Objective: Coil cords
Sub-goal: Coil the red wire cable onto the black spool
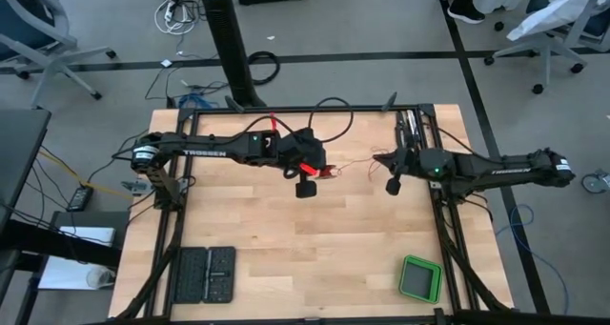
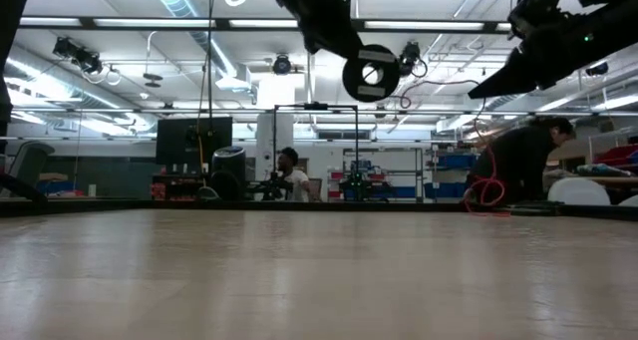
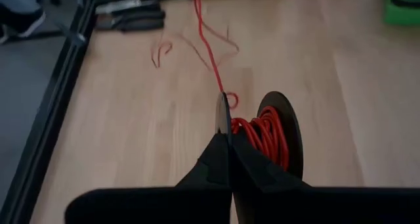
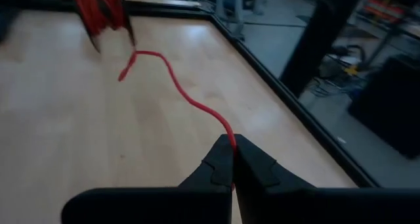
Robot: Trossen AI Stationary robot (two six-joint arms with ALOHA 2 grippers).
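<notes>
I hold both my arms up over the wooden table (image 1: 315,249), near its far edge. My left claw (image 3: 224,119) is pressed shut, and it pinches the rim of a spool that holds the thin red cord (image 3: 209,50) in a bunch of loops. The loops are wound on this round black spool (image 3: 289,129), just beside my left fingers. From up high, my left claw (image 1: 307,177) is near the middle of the table, with the red bunch beside it. My right claw (image 4: 233,145) is pressed shut too, and it pinches the same cord farther along. The cord (image 4: 190,96) runs in a wavy line from my right fingers over the table toward my left arm. From up high, my right claw (image 1: 392,180) is over to the right, apart from the left one, and the thin cord (image 1: 355,165) hangs between them. A green box (image 1: 419,278) sits near the right front corner. A black tray (image 1: 203,274) lies near the left front corner. In the room behind the table, a person (image 2: 518,166) bends over by some red loops.
</notes>
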